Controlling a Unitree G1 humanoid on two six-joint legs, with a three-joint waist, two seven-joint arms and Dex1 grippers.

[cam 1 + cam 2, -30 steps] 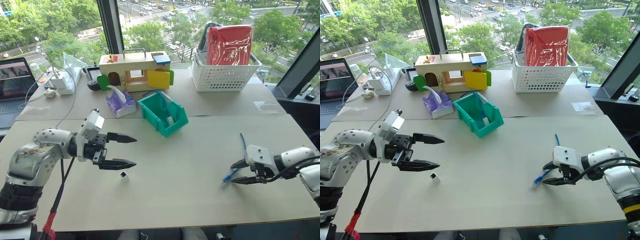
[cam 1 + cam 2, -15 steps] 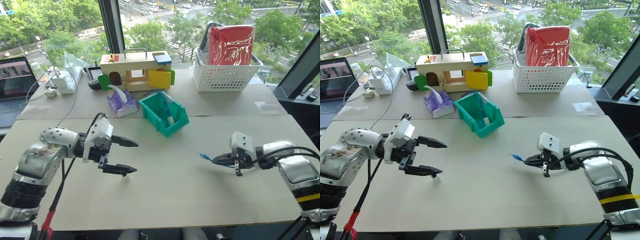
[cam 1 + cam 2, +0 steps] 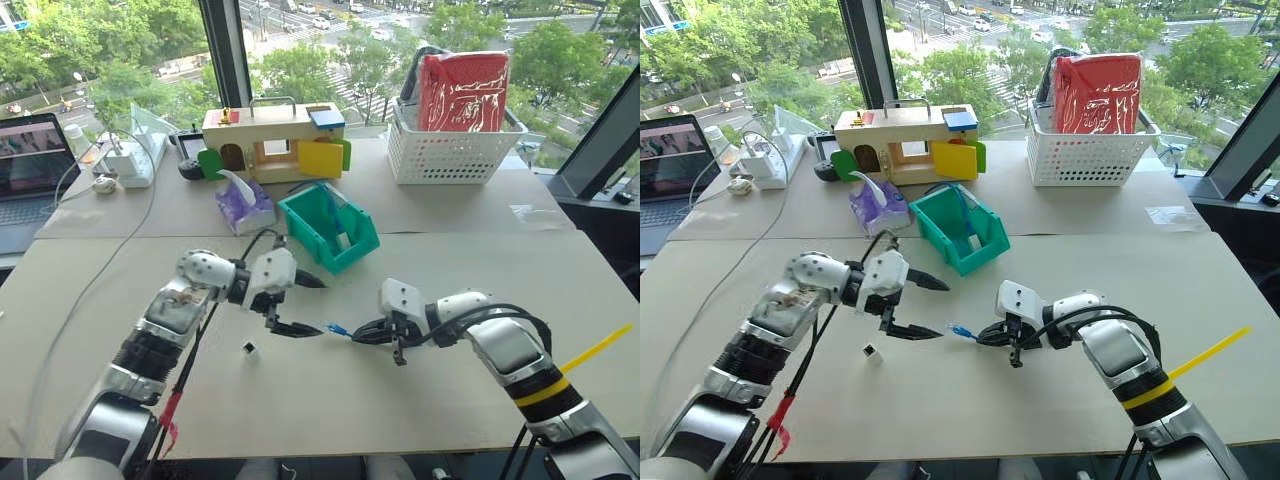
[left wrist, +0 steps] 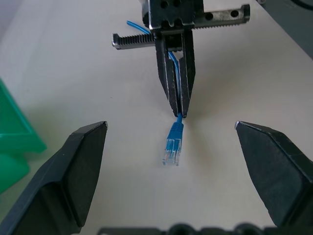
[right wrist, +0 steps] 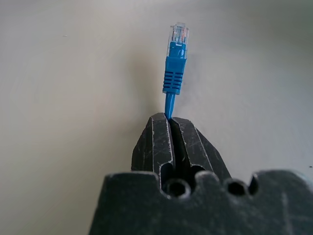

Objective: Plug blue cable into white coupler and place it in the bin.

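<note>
My right gripper (image 3: 362, 334) is shut on the blue cable just behind its plug (image 3: 335, 328), which sticks out leftward a little above the table. The clear plug end (image 5: 176, 34) points away from my fingers. My left gripper (image 3: 320, 308) stands open facing it, its black fingers (image 4: 73, 166) wide on either side of the plug (image 4: 172, 147), not touching it. The white coupler (image 3: 248, 347) lies on the table, below and left of the left gripper. The teal bin (image 3: 306, 238) stands behind both grippers, with a blue cable and a white piece inside.
At the back stand a white lattice basket (image 3: 450, 150) with a red bag, a wooden toy box (image 3: 272, 140) and a purple tissue pack (image 3: 243, 205). A laptop (image 3: 25, 165) and a power strip (image 3: 125, 160) sit at far left. A yellow strip (image 3: 595, 350) pokes in at right.
My right gripper shut on the cable and carried it left to the table's middle. My left gripper swung right, past the coupler, staying open.
</note>
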